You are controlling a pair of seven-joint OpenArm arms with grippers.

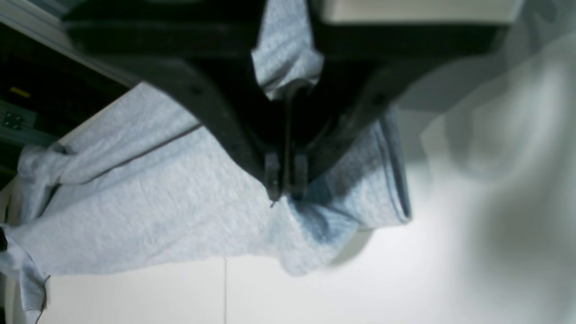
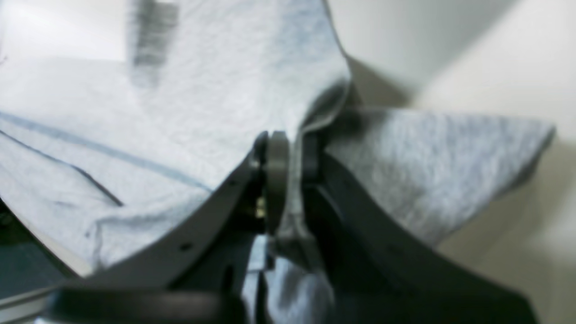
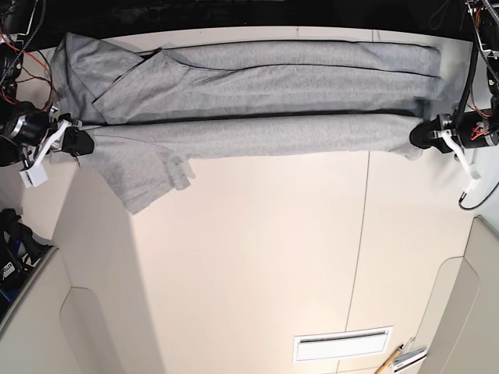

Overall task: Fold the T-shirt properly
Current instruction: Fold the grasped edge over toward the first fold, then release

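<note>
The heather-grey T-shirt (image 3: 257, 101) is stretched in a long band along the far side of the table, folded lengthwise, with a sleeve (image 3: 144, 175) spreading toward me at the left end. My right gripper (image 3: 82, 140) is shut on the shirt's left end. In the right wrist view the cloth (image 2: 202, 112) is pinched between its pads, right gripper (image 2: 290, 139). My left gripper (image 3: 419, 134) is shut on the right end. In the left wrist view the fabric (image 1: 157, 202) bunches at the closed tips of the left gripper (image 1: 285, 193). No lettering shows.
The white table (image 3: 249, 273) has a seam (image 3: 362, 234) running front to back. A slotted white plate (image 3: 343, 343) and some pens (image 3: 401, 358) lie near the front right. Cables and hardware (image 3: 15, 47) crowd the far left corner.
</note>
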